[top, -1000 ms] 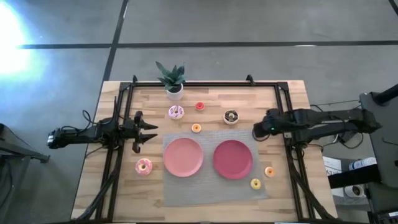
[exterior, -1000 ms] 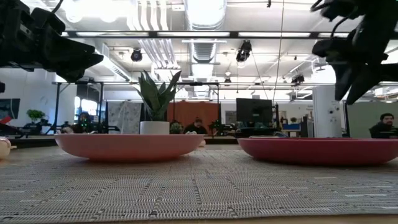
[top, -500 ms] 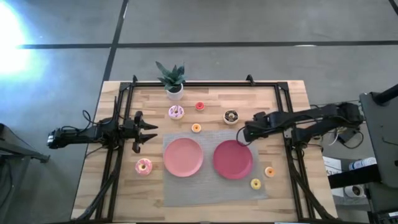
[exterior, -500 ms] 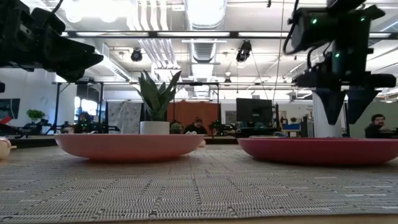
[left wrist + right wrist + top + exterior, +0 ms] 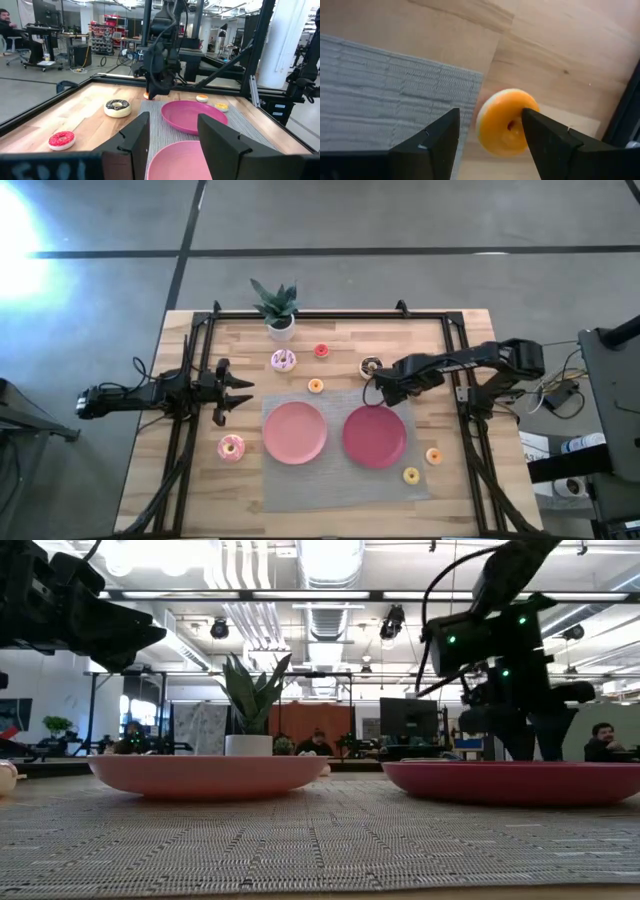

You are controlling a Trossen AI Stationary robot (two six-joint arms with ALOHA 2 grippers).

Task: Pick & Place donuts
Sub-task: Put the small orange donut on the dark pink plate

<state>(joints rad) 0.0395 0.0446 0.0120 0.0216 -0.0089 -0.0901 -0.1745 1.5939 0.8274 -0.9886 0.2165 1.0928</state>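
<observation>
My right gripper (image 5: pixel 487 132) is open, pointing down low over the table behind the darker plate (image 5: pixel 535 745). Its fingers stand on either side of a tiny orange donut (image 5: pixel 502 122), which lies on bare wood beside a corner of the grey mat (image 5: pixel 395 95). In the high view the right arm (image 5: pixel 400 375) hides that donut. My left gripper (image 5: pixel 238 388) waits open above the table's left side. Lying flat are the sprinkled (image 5: pixel 283 360), red (image 5: pixel 320 351), chocolate (image 5: pixel 371 367), orange (image 5: pixel 315 386), pink (image 5: pixel 231 447), second orange (image 5: pixel 433 456) and yellow (image 5: pixel 410 475) donuts. My right gripper comes from above, with one finger on each side of the orange donut (image 5: pixel 492 125). One finger (image 5: pixel 545 140) overlaps the donut's edge in the wrist view. I cannot tell whether it touches. The donut lies flat on the wood.
A pale pink plate (image 5: pixel 295 432) and a darker pink plate (image 5: pixel 375 437) sit side by side on the grey mat (image 5: pixel 340 492). A potted plant (image 5: pixel 277 310) stands at the far edge. Black frame rails (image 5: pixel 462 420) run along the table's sides. People sit in the room beyond.
My right gripper has come down from well above the table and shifted toward the table's left. Its fingers are now low behind the darker plate's rim. No donut has moved.
</observation>
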